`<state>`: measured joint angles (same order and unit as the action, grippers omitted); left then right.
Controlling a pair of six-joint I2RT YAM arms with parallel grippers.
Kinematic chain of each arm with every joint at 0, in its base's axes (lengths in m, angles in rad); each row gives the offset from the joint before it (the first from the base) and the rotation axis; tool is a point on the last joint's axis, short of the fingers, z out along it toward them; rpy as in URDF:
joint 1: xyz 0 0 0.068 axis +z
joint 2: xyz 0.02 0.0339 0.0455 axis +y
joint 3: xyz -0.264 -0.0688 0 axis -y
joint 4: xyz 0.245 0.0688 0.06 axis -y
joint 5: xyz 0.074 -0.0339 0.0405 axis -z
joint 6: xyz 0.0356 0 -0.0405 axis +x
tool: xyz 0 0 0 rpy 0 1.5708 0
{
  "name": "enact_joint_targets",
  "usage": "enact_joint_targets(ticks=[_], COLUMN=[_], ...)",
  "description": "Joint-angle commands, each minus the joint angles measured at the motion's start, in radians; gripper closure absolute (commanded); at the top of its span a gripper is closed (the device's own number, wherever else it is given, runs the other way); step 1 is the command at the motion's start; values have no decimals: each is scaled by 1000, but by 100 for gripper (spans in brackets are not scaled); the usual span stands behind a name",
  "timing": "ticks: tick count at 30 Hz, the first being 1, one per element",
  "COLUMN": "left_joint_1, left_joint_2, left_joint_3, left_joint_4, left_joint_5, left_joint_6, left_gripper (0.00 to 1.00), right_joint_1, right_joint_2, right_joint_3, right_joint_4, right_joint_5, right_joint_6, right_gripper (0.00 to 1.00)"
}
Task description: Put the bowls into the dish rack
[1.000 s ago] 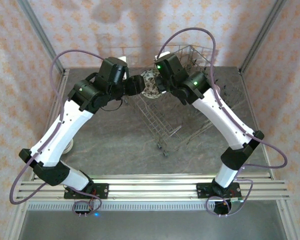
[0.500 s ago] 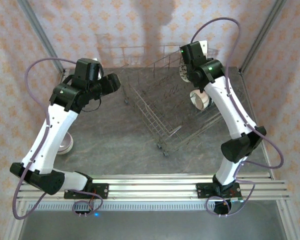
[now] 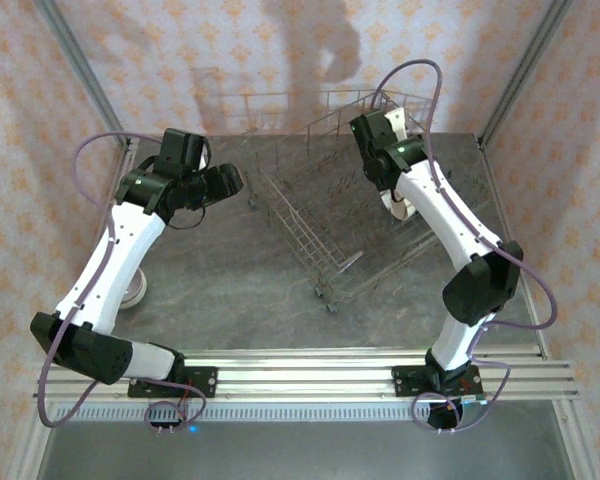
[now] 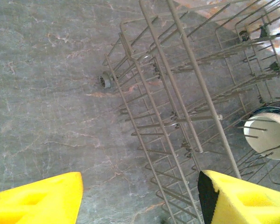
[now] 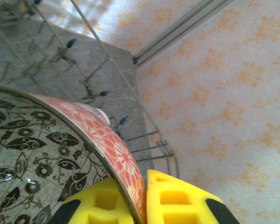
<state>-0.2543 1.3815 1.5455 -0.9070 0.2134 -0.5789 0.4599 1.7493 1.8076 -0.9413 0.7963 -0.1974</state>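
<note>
The left gripper (image 4: 140,198) has backed off the grey wire dish rack (image 3: 320,235), jaws spread; the right gripper (image 5: 140,200), moved toward the table's (image 3: 230,285) far-right corner, pinches the glossy, leaf-patterned bowl (image 5: 37,135).

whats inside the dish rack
One cream bowl stands among the tines of the rack. The right gripper holds a patterned bowl at its far side. The right arm hides what lies under it.

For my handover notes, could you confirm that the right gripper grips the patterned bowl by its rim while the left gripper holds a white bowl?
Not quite: the left gripper is open and holds nothing, as the left wrist view shows. The right gripper does grip the patterned bowl by its rim.
</note>
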Motion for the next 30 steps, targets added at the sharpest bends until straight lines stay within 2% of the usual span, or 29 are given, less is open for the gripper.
enact_joint_targets(ticks=[1, 14, 30], left_joint_1=[6, 6, 5], left_joint_2=[19, 16, 0], left_joint_3=[27, 18, -24], left_joint_4=[2, 17, 26], left_joint_5=[9, -5, -8], left_joint_6=[-14, -58, -18], left_gripper=[33, 33, 33], right_joint_1=[14, 51, 102], right_joint_2=[-48, -63, -14], right_joint_3=[-51, -220, -265], right_joint_4=[83, 251, 308], right_joint_5=[179, 208, 321], right_joint_6=[-60, -158, -213], right_gripper=[100, 100, 100])
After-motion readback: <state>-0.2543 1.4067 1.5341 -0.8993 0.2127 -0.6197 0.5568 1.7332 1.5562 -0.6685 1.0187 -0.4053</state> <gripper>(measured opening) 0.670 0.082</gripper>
